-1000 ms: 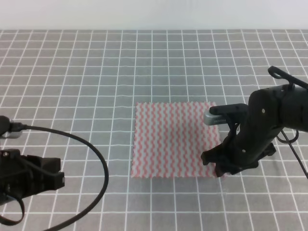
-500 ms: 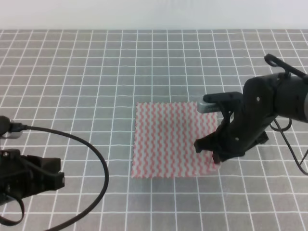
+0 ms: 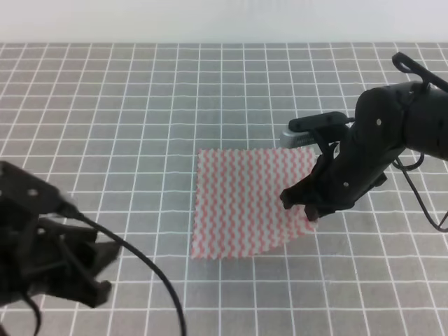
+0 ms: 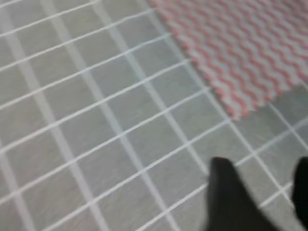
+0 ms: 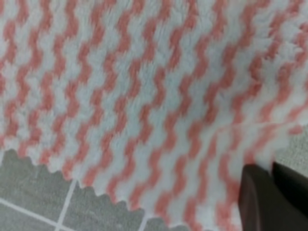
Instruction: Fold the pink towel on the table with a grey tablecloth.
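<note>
The pink towel (image 3: 245, 203), striped in pink-and-white zigzags, lies mid-table on the grey tablecloth (image 3: 140, 105). Its near right corner is raised off the cloth. My right gripper (image 3: 310, 212) is shut on that corner. In the right wrist view the towel (image 5: 134, 96) fills the frame, and the dark fingertips (image 5: 262, 195) pinch its edge at the lower right. My left gripper (image 3: 98, 269) hovers at the lower left, well away from the towel. In the left wrist view its fingers (image 4: 231, 197) stand apart over bare grid, with the towel's corner (image 4: 240, 53) ahead at the upper right.
A black cable (image 3: 150, 269) loops from the left arm across the near left of the table. Another cable (image 3: 418, 199) hangs by the right arm. The gridded cloth runs to the far edge at a pale wall (image 3: 224, 21).
The right gripper has moved left and upward, lifting the towel's near right corner and curling that edge inward. The left arm has swung up and toward the right.
</note>
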`<state>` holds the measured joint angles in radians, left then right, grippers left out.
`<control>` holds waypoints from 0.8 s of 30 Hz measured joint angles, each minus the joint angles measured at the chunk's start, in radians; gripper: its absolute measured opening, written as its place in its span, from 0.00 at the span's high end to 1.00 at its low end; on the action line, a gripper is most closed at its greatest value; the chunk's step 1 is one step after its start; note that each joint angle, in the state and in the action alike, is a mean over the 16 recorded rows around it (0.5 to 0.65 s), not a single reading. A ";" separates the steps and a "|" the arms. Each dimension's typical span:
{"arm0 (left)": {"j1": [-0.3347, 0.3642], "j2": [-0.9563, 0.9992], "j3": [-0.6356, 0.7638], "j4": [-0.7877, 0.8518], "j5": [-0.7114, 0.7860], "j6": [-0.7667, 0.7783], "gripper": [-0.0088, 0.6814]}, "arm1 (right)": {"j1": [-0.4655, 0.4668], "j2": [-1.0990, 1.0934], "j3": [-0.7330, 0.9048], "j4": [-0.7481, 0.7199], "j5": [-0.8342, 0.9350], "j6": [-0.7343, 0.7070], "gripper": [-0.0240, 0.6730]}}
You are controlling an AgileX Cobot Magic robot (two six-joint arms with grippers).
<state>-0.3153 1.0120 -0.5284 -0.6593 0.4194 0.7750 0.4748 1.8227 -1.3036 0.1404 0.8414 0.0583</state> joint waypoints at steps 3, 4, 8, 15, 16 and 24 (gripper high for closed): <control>-0.045 0.051 -0.032 -0.009 0.005 0.060 0.54 | 0.000 0.003 -0.003 0.000 -0.010 -0.007 0.99; -0.060 0.071 -0.044 -0.009 0.007 0.073 0.51 | 0.000 0.003 -0.003 0.000 -0.015 -0.009 0.99; -0.118 0.168 -0.108 0.016 0.024 0.105 0.42 | 0.000 0.005 -0.003 0.000 -0.034 -0.010 0.99; -0.199 0.349 -0.243 0.149 0.074 0.106 0.39 | 0.000 0.005 -0.010 0.000 -0.069 -0.010 0.99; -0.209 0.371 -0.262 0.179 0.082 0.102 0.39 | 0.000 0.005 -0.012 0.000 -0.073 -0.010 0.99; -0.286 0.503 -0.378 0.444 0.126 0.071 0.39 | 0.000 0.003 -0.057 0.000 -0.097 -0.010 0.99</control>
<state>-0.6008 1.5147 -0.9069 -0.2158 0.5452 0.8455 0.4748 1.8261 -1.3609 0.1399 0.7448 0.0483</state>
